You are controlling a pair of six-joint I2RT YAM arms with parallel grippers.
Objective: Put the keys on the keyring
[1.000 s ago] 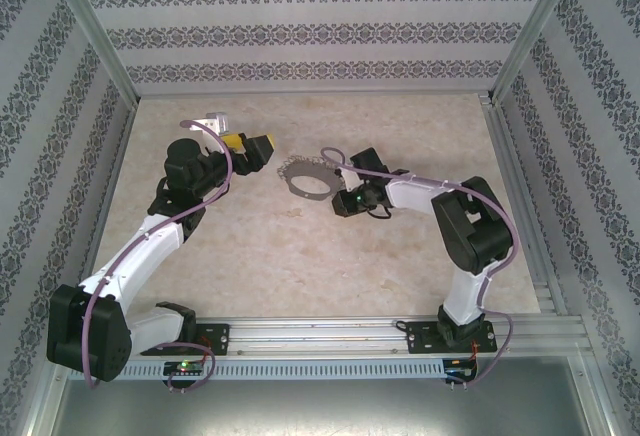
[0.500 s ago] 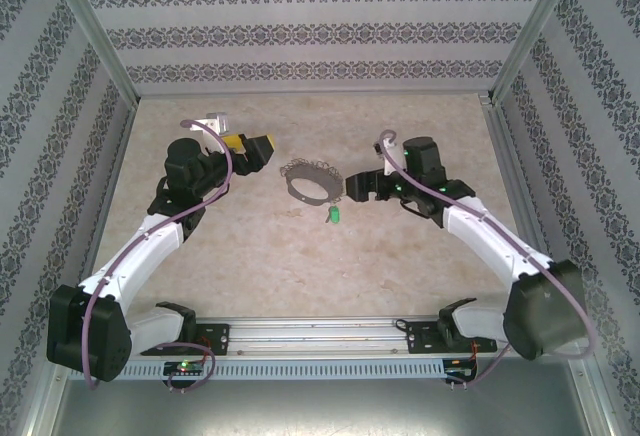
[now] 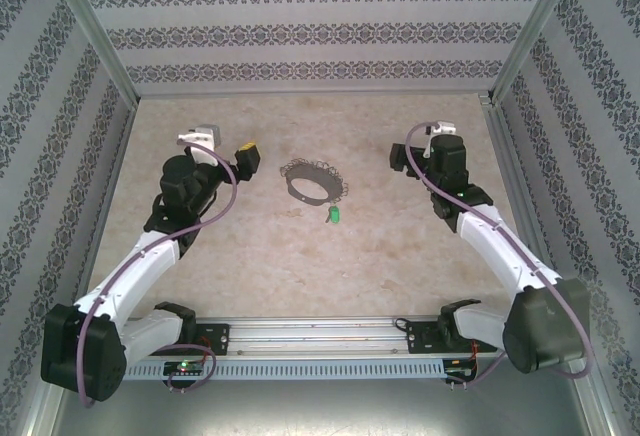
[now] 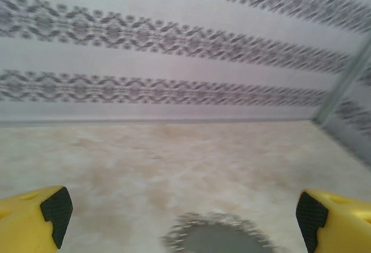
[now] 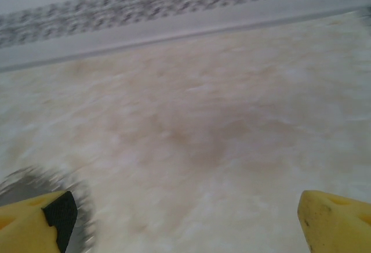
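Beige table [image 3: 300,276]: key [image 3: 336,214] just beside keyring [image 3: 312,182], between left pincer [image 3: 248,156], right pincer [image 3: 400,158].

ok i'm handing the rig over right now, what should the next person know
Left gripper: open, empty, left of the keyring.
Right gripper: open, empty, right of the keyring.
Green key: on the table, at the keyring's near edge, in neither gripper.
Done: cannot tell whether the key is threaded on.
Left: check that; if loose, pick it up and thread it.
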